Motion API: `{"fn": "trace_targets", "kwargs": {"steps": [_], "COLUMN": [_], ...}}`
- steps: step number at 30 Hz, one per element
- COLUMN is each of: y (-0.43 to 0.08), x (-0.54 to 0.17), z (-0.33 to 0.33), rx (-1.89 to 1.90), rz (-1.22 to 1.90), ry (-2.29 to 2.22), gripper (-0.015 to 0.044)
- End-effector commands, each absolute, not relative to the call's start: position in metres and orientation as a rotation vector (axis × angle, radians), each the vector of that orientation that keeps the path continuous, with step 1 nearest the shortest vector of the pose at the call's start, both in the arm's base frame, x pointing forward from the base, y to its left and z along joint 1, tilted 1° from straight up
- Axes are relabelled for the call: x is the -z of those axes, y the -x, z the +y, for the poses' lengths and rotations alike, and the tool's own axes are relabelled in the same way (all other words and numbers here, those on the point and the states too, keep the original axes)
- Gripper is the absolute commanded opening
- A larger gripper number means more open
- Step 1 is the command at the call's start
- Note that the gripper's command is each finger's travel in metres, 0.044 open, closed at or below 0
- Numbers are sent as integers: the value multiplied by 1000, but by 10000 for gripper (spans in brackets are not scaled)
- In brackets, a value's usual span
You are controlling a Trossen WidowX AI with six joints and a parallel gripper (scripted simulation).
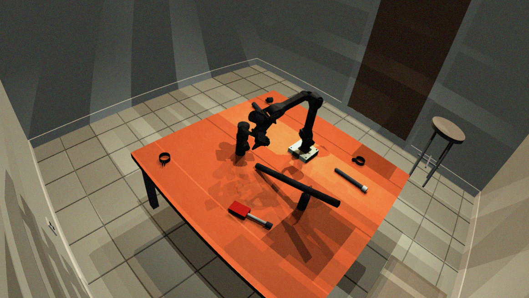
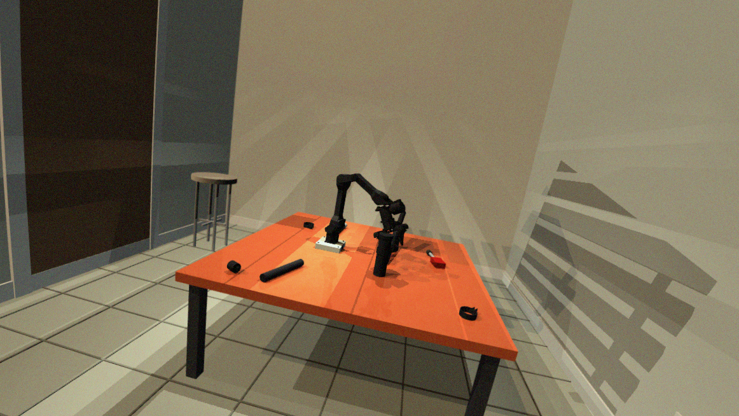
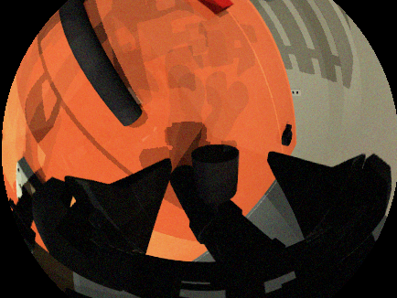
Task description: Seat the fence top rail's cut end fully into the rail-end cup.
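Note:
The big post (image 1: pixel 237 141) (image 2: pixel 381 256) stands upright, dark, near the table's middle. Its rail-end cup (image 3: pixel 214 177) points out from the post well below its top and shows between my fingers in the wrist view. My gripper (image 1: pixel 260 143) (image 2: pixel 397 238) (image 3: pixel 220 160) is open, with one finger on each side of the cup; I cannot tell whether it touches. The long dark rail (image 1: pixel 296 183) (image 3: pixel 96 60) runs through the loop cap on a short post (image 1: pixel 303 201). Its near end rests low by the table, apart from the big post and the cup.
A red-headed tool (image 1: pixel 239 209) (image 2: pixel 438 261) lies near the front. Loose band rings (image 1: pixel 164 157) (image 1: pixel 358 160) (image 2: pixel 467 312) lie near the table's edges. A short rod with a white tip (image 1: pixel 349 179), another rod (image 2: pixel 282 270) and a small cap (image 2: pixel 233 266) lie about. A stool (image 1: pixel 445 129) stands off the table.

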State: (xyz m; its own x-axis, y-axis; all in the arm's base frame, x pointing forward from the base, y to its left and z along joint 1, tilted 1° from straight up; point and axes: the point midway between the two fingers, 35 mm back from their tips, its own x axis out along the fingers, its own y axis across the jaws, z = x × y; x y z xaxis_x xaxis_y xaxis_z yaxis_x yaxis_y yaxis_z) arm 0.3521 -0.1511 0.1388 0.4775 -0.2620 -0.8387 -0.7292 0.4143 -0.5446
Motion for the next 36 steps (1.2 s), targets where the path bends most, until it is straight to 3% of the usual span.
{"fn": "trace_targets", "kwargs": {"steps": [1,20,33,36], "y": [-354,-364,-364,-364], "x": [-131,-107,-107,-107], "z": [-152,-159,-159,-158], "rx": [-390,-389,-389,-392], "rz": [1084,1083,1083,1081], "ry": [1152,1152,1152,1155], "gripper": [440,440,99,59]}}
